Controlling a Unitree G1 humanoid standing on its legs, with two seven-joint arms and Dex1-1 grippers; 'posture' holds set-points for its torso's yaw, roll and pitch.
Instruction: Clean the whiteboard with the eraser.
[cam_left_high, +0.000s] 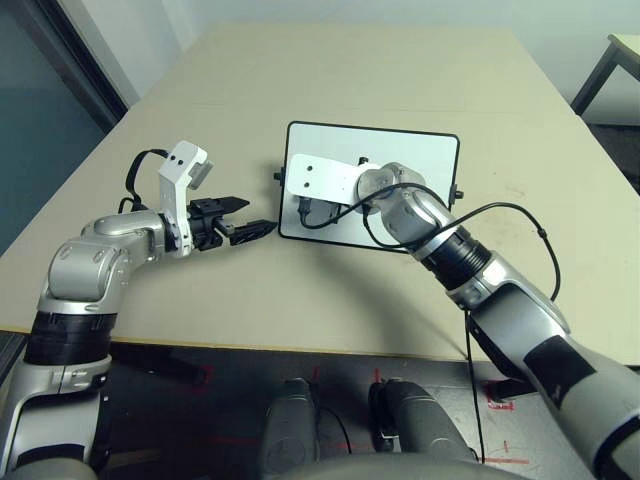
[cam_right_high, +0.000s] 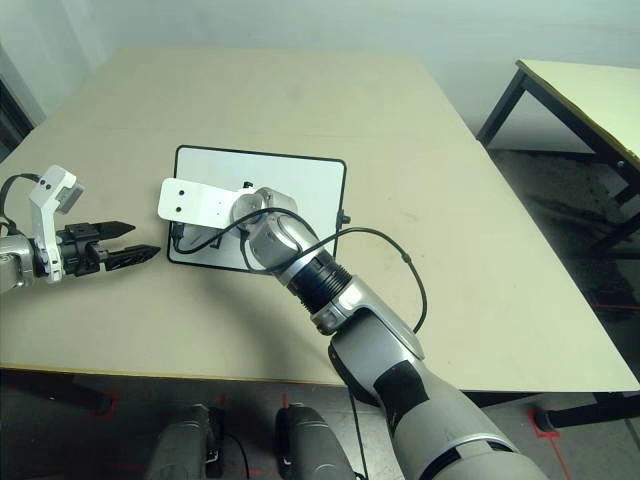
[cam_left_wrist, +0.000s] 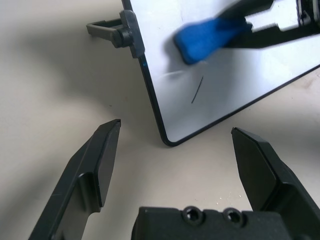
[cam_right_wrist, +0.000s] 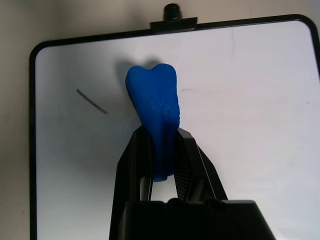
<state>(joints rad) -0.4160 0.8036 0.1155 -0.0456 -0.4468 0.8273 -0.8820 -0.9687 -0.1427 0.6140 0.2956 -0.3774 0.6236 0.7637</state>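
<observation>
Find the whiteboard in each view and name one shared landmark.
Left eye view: whiteboard at centre, under the right arm.
Right eye view: left of centre, under that arm.
Left wrist view: beyond the open left end effector.
Right wrist view: behind the eraser in the right end effector.
Shared landmark: its black frame.

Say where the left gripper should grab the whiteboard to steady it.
By the near-left rounded corner of the whiteboard, coming from its left short side: the left gripper already faces that corner with jaws open, away from the eraser held in the right gripper. The flat board probably needs an edge pinch.
</observation>
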